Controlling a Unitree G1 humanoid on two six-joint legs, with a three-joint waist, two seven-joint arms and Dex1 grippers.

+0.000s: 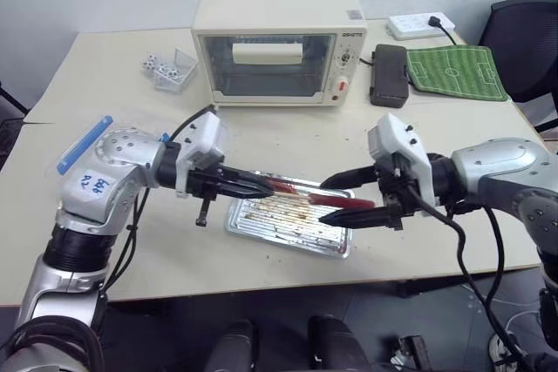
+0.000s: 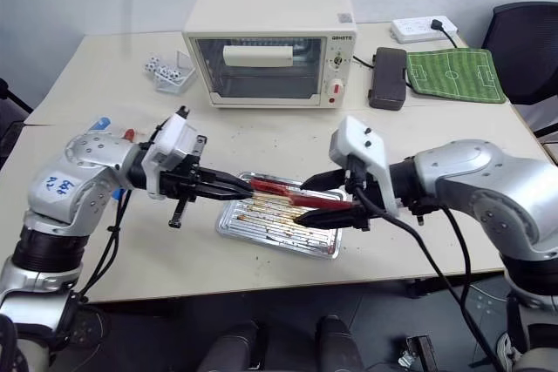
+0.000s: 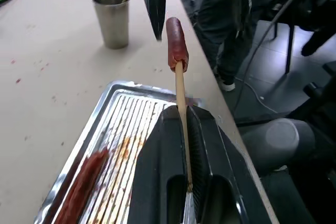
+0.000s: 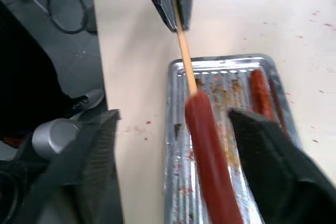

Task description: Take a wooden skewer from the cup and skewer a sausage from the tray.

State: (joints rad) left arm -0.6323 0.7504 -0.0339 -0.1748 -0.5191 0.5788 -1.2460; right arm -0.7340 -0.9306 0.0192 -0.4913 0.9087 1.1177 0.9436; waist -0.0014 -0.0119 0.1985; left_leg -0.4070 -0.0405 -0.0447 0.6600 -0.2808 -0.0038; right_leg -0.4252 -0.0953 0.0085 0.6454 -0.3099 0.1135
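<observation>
My left gripper [image 1: 261, 187] is shut on the wooden skewer [image 3: 181, 95]. A glossy red-brown sausage [image 3: 177, 43] is stuck on the skewer's far end, held level above the metal tray [image 1: 336, 246]. My right gripper [image 1: 324, 201] is open. Its two fingers stand apart on either side of the skewered sausage [image 4: 207, 145] without touching it. A second sausage [image 4: 260, 95] lies along the tray's far side. The grey metal cup [image 3: 112, 19] stands on the table beyond the tray with another stick in it.
A cream toaster oven [image 1: 275, 45] stands at the back of the table. Beside it are a clear box of small black-and-white footballs, a black case [image 1: 390, 74], a green pitch mat [image 1: 453, 71] and a power strip [image 1: 420, 23]. A bag with blue strips [image 1: 85, 143] lies at the left.
</observation>
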